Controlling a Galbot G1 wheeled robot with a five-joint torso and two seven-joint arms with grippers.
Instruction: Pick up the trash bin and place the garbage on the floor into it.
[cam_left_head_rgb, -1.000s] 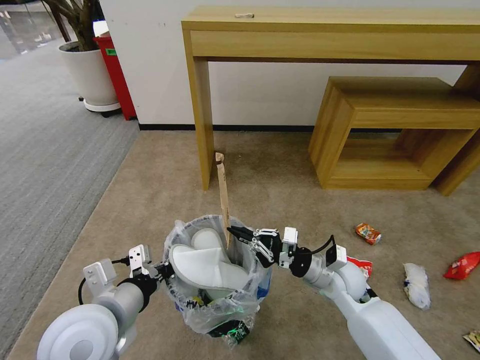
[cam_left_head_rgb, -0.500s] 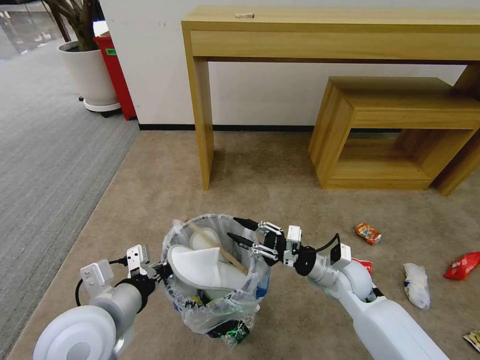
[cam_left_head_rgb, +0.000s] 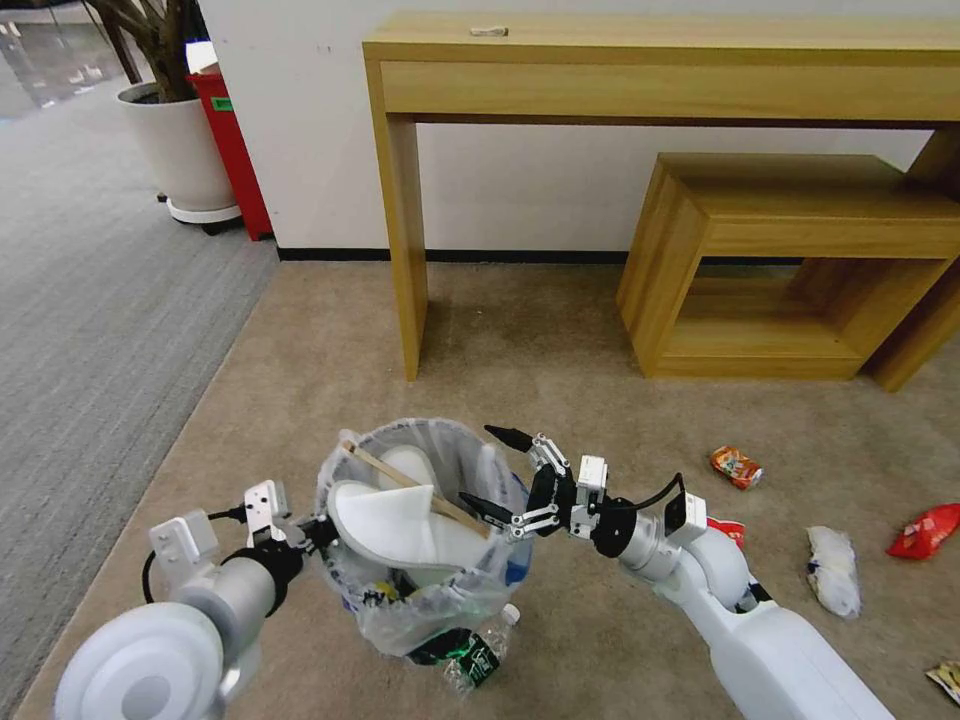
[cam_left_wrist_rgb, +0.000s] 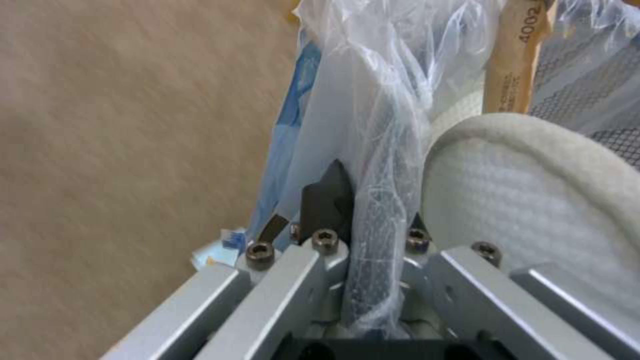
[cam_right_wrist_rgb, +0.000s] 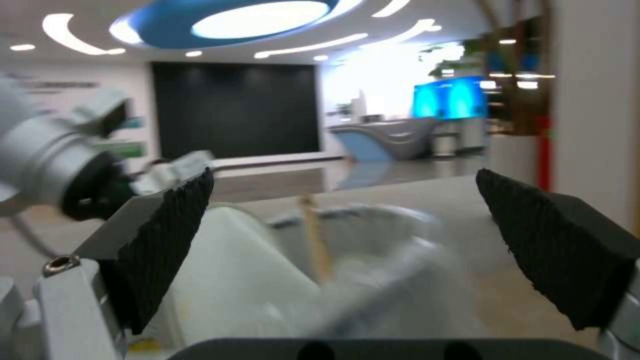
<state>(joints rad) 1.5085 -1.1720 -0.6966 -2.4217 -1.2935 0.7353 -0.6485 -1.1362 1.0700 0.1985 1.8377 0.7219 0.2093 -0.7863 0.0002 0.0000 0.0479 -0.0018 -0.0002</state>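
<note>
Where beige carpet (cam_left_head_rgb: 330, 340) ends, grey striped carpet (cam_left_head_rgb: 90, 300) begins.

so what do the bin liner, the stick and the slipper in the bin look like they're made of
Bin liner: thin translucent plastic film, crinkled and glossy. Stick: looks like pale unfinished wood, flat and matte. Slipper: white fabric, apparently a textured waffle weave with a soft rolled edge.

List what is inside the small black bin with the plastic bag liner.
Inside the small black bag-lined bin, held at its rim by the left hand, lie two white slippers with a wooden stick resting across them. Anything beneath the slippers is partly covered.
</note>
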